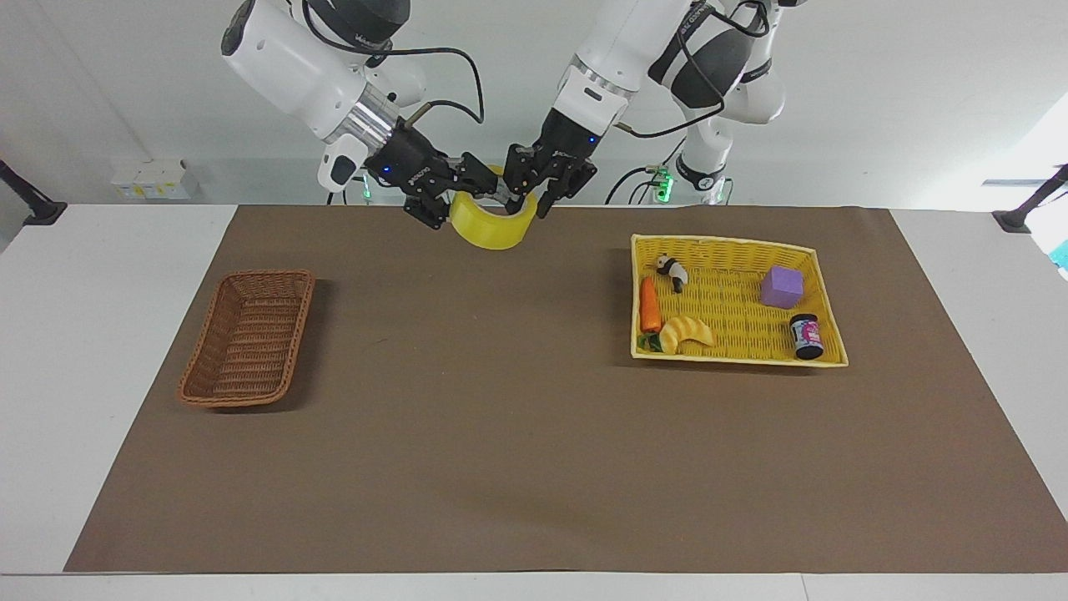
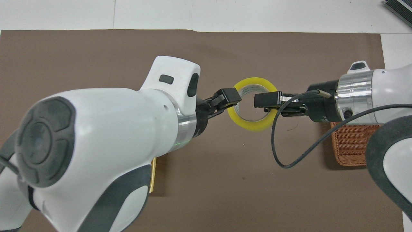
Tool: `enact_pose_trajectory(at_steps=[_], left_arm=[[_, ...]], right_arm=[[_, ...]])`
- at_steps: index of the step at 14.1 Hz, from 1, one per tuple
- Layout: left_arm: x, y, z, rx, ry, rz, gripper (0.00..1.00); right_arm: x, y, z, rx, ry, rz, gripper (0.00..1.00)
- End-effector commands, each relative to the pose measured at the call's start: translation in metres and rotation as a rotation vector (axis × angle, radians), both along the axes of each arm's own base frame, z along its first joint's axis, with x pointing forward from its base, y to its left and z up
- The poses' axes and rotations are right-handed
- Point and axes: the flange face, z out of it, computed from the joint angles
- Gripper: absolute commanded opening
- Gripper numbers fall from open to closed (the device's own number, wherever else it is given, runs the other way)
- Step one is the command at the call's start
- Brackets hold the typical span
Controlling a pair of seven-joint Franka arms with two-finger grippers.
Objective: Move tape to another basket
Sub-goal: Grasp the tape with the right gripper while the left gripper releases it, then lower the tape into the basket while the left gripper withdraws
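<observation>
The yellow tape [image 1: 491, 229] hangs in the air over the brown mat, near the robots' edge and between the two baskets. My right gripper [image 1: 477, 185] is shut on the roll's rim on the right arm's side and carries it; in the overhead view this gripper [image 2: 262, 100] reaches into the ring of the tape [image 2: 254, 121]. My left gripper [image 1: 528, 192] stands open at the roll's other rim, its fingers spread around the wall without holding it. The brown wicker basket [image 1: 248, 338] sits empty toward the right arm's end of the table.
A bright yellow woven basket [image 1: 734, 243] lies toward the left arm's end. It holds a carrot [image 1: 650, 305], a croissant [image 1: 687, 331], a panda figure [image 1: 672, 270], a purple cube [image 1: 782, 286] and a small jar [image 1: 806, 335]. Both arms meet over the mat's middle.
</observation>
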Motion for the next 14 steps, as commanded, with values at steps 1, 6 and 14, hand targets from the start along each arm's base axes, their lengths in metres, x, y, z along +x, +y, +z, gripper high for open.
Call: enact_pose_trajectory(at_steps=[1,6,14], left_arm=[[0.005,0.028,0.009,-0.024,0.032,0.002,1.0],[0.001,0.057,0.009,0.053,0.037,-0.164,1.0],[0.068,0.226,-0.015,0.356,-0.012,-0.221,1.0]], right_arm=[[-0.002,-0.027,0.021,0.026,0.014,-0.003,0.0],[-0.005,-0.119,0.02,0.01,0.051,-0.004,0.0],[0.01,-0.268,-0.088,-0.132,0.142,-0.143,0.0]])
